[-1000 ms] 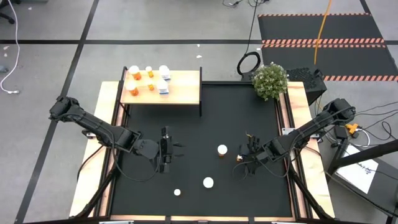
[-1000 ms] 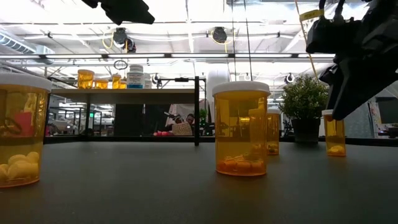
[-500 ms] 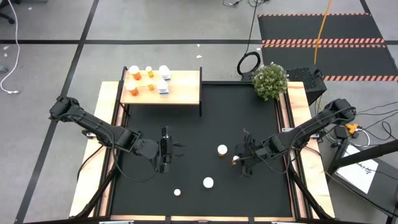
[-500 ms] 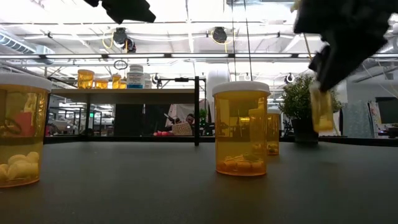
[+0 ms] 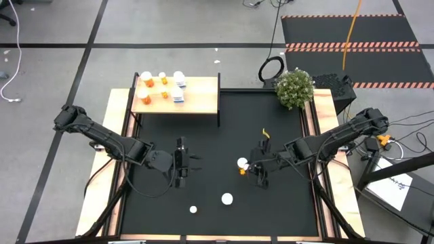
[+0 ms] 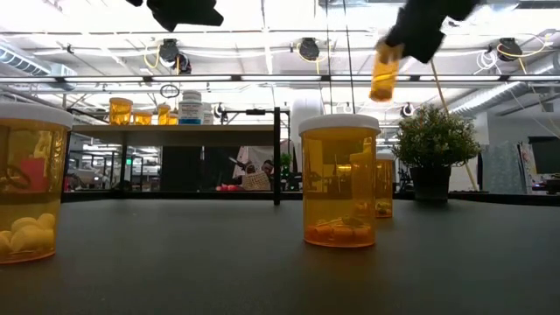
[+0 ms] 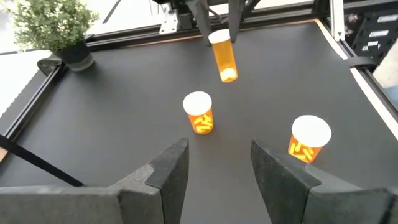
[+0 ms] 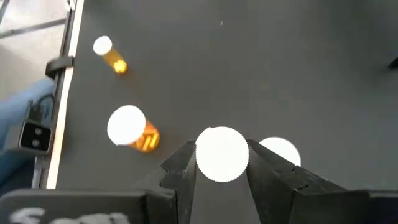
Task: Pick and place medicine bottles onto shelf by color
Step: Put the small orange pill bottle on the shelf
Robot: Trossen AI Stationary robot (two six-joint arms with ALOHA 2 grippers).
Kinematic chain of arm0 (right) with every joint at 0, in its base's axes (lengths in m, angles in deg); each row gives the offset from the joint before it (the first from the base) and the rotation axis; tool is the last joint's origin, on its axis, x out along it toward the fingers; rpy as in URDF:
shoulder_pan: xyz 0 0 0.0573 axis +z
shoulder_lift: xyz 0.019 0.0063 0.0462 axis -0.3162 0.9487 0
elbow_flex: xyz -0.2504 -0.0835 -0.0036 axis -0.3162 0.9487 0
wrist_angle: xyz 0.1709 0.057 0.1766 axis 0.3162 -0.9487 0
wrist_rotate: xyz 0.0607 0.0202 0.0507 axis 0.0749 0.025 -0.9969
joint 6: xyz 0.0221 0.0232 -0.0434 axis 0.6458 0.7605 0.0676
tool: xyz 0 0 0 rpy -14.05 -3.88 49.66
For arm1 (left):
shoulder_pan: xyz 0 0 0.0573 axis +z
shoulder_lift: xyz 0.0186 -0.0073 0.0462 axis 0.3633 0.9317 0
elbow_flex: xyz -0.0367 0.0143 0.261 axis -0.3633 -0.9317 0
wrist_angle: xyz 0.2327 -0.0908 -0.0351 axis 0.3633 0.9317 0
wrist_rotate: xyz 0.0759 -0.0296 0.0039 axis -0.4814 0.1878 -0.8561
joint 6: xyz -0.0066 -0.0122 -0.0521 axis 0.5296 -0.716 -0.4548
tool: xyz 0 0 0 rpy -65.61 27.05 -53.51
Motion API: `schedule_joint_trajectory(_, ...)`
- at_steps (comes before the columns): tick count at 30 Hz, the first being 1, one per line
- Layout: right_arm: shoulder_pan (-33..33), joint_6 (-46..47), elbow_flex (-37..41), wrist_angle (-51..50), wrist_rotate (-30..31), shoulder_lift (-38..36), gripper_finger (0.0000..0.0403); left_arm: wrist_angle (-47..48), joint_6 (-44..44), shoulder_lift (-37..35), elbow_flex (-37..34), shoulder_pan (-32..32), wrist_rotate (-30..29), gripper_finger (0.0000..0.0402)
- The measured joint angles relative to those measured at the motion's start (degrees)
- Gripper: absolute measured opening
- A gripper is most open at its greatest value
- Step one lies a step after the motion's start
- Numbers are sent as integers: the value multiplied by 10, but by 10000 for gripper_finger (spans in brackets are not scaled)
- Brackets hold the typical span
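My right gripper (image 5: 252,169) is shut on a small orange medicine bottle (image 6: 383,74) with a white cap, high above the black mat (image 5: 203,142). Three more orange bottles stand on their bases on the mat: one (image 5: 242,163) just beside the gripper, two (image 5: 226,198) (image 5: 193,209) nearer the front edge. The shelf (image 5: 200,102) at the far left carries several orange bottles (image 5: 146,81) and white ones (image 5: 179,78). My left gripper (image 5: 183,163) hangs open above the mat's left half, with nothing between its fingers (image 7: 168,168). My right gripper pinches the bottle's cap end (image 7: 219,38) between its two fingers; the white cap (image 8: 222,154) shows between them. The fingers come slanting down from the table's right. The bottle hangs below them, slightly tilted, clear of the mat.
A potted plant (image 5: 294,88) stands at the mat's far right corner. The shelf's black legs (image 6: 276,157) rise at the far edge. Wooden table rims (image 5: 115,169) flank the mat on both sides.
My right gripper has risen and gone toward the table's left with the small orange bottle. The bottle stood on the mat a second ago and is now lifted well clear, hanging tilted.
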Motion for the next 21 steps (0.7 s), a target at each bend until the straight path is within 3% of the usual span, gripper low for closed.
schedule_joint_trajectory(9, -41, -60, -22, 35, 18, 0, 121, -23, -3, 0, 0, 2, -2, 205)
schedule_joint_trajectory(14, -61, -104, -22, 83, 20, 1, 121, -28, -8, 0, 0, 2, -32, 234)
schedule_joint_trajectory(21, -76, -164, -15, 128, 77, 2, 121, -53, -8, 0, 0, 3, -85, 260)
